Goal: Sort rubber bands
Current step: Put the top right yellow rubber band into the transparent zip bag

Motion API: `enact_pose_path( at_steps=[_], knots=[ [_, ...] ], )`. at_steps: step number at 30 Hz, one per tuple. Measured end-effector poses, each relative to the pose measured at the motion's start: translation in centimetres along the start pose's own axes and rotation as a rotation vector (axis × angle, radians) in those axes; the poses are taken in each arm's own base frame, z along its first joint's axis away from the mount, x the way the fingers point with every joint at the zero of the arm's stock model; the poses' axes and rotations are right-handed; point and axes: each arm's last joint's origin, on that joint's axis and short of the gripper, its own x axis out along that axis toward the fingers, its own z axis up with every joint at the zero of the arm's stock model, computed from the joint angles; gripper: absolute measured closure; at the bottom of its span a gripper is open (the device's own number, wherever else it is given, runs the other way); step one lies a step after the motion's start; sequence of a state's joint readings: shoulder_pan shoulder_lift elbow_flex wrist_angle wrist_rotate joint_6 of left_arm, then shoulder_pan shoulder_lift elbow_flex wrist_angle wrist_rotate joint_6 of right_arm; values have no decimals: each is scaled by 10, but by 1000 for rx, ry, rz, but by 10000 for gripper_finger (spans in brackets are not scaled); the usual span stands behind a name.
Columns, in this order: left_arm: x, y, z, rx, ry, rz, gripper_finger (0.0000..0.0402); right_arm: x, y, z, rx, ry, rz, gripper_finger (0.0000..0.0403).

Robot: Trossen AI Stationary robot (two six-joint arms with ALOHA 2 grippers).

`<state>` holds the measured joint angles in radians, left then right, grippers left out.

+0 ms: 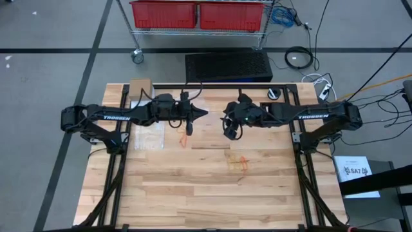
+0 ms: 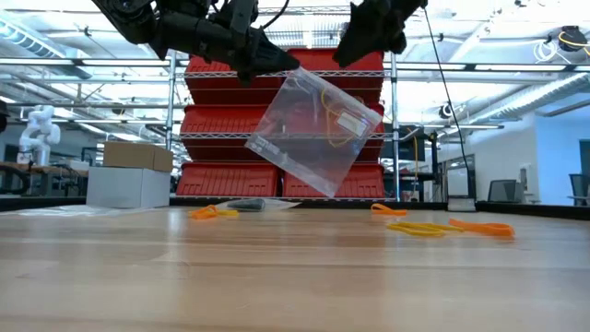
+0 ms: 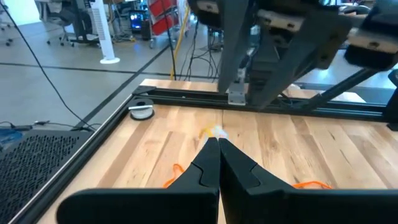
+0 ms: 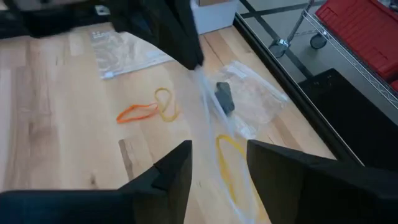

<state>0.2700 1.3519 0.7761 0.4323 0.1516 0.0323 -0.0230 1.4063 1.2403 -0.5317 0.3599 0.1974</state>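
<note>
A clear plastic bag (image 2: 313, 129) with a yellow rubber band (image 2: 334, 124) inside hangs over the middle of the table. My left gripper (image 1: 205, 114) is shut on it. My right gripper (image 1: 229, 127) is just to the bag's right and higher, open. In the right wrist view its fingers (image 4: 219, 163) stand apart with the bag (image 4: 227, 155) below them, touching nothing. Loose rubber bands lie flat on the wood: an orange and a yellow one (image 4: 148, 111) near the left gripper, and orange and yellow ones (image 1: 237, 162) nearer the front. My left gripper pinches the bag's upper corner (image 2: 291, 74) between its two shut fingers (image 2: 269, 65). The fingers come in about level from the table's left. The bag hangs tilted below them, clear of the table.
Two more clear bags lie on the wood, one by the left arm (image 4: 124, 50) and one with a dark object in it (image 4: 249, 99) at the far side. A cardboard box (image 1: 140, 86) stands at the far left corner, and a tape roll (image 1: 275, 93) lies at the far right. A black frame rail (image 3: 298, 106) borders the table.
</note>
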Motion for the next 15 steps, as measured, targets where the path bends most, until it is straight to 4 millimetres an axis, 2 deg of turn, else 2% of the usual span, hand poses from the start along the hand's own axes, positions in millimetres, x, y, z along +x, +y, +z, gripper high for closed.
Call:
enact_pose_path(
  at_steps=[3,10,15],
  knots=[
    [0,2,0,-1,0,7,402,-3,0,-3,-16,53,-10,253],
    [-1,7,0,-3,0,26,402,-8,-8,-30,19,326,-88,254],
    [-1,7,0,-2,-8,10,402,-7,-13,-43,18,341,-98,254]
  ],
)
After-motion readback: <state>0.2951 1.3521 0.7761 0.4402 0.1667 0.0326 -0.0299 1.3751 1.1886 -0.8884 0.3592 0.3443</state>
